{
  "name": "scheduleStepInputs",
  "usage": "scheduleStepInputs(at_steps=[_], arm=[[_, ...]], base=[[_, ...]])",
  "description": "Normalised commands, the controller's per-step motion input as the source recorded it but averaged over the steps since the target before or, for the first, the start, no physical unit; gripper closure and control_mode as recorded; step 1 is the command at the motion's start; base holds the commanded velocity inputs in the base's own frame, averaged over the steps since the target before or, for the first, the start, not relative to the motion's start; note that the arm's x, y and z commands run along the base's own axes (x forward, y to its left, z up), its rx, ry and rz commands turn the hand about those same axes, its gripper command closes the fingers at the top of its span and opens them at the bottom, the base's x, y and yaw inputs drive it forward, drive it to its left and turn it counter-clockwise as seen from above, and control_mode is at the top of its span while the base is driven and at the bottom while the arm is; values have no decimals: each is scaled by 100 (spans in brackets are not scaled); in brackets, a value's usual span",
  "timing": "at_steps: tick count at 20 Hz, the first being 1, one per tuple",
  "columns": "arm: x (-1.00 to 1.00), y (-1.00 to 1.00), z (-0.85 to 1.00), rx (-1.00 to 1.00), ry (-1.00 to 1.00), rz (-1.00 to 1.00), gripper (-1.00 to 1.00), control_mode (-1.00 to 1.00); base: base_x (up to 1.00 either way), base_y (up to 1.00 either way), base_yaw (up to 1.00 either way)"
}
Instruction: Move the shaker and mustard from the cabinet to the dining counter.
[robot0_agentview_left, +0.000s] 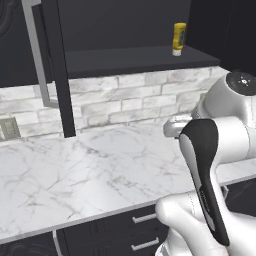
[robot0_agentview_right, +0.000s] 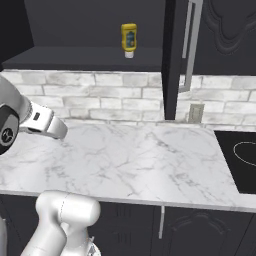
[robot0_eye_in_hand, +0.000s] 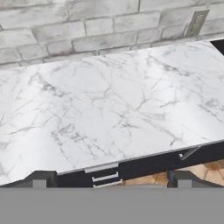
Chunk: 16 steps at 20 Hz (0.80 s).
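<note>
From the left base view, the mustard (robot0_agentview_left: 178, 38) sits cap-down on the shelf of the open cabinet (robot0_agentview_left: 140, 59), toward its right end, with one door (robot0_agentview_left: 57, 67) swung out on the left. The marble worktop (robot0_agentview_left: 90, 170) runs below the brick backsplash (robot0_agentview_left: 125, 100).

Right base view: same mustard (robot0_agentview_right: 128, 40), cap-down near the shelf's front edge, left of the open door (robot0_agentview_right: 170, 60). A black cooktop (robot0_agentview_right: 240, 157) sits at the worktop's right end.

Hand view: gripper (robot0_eye_in_hand: 111, 180) hangs over the worktop's front edge, fingertips (robot0_eye_in_hand: 39, 179) spread wide, holding nothing.
</note>
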Motion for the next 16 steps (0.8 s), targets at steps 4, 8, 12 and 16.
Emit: scheduleStepInputs(at_steps=[4,8,12,16], arm=[[-13,0,39,-3,0,-9,-100,-100],[0,-15,11,-1,-10,-3,-100,-100],[11,-1,3,0,-27,0,-100,-100],[22,-1,1,-4,-34,0,-100,-100]], base=[[0,0,0],[0,0,0],[0,0,0],[0,0,0]])
